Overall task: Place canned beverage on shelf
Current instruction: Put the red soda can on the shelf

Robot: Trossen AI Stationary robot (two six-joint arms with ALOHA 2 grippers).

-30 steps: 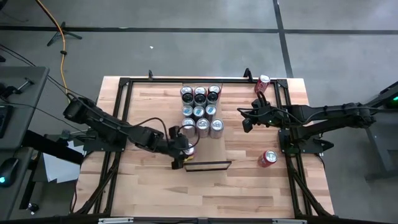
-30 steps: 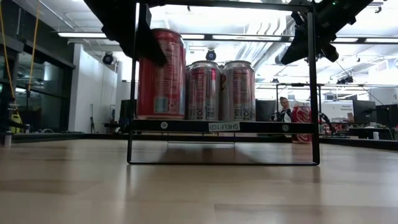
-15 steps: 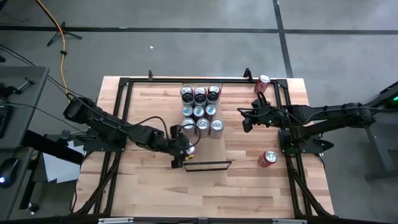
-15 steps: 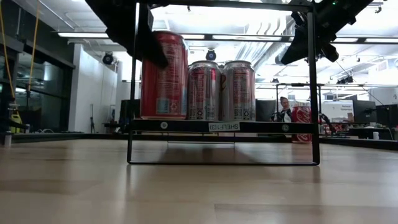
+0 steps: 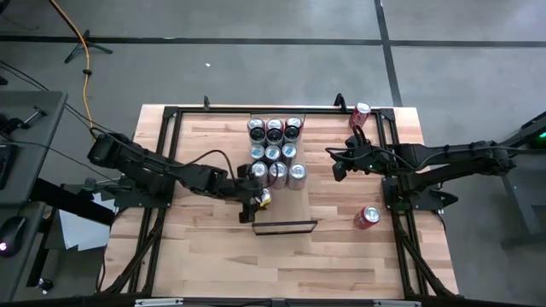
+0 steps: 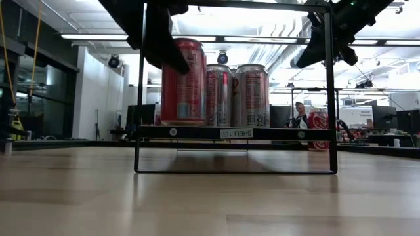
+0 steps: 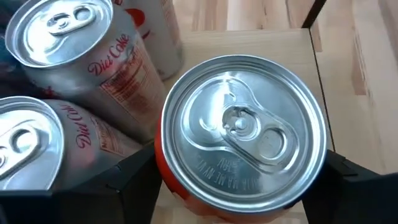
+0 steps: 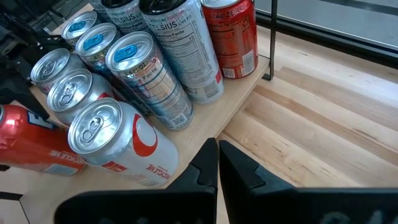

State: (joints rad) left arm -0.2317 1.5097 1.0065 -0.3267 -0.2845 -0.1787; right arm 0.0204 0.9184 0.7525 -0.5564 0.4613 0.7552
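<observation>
Left hand (image 5: 256, 203) fingers flanking red can (image 6: 183, 82) near shelf (image 5: 294, 205) front edge, grip unclear, right hand (image 5: 339, 170) closed.

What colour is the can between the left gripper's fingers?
Red, with a silver top; the can shows best in the low view.

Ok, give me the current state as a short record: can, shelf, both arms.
red can: upright on the shelf, beside the silver cans
shelf: holds a block of upright cans
left gripper: at the red can, a finger on each side; contact cannot be told
right gripper: shut, empty, waiting right of the shelf
loose cans: one standing on the table, one at the far right corner
</observation>
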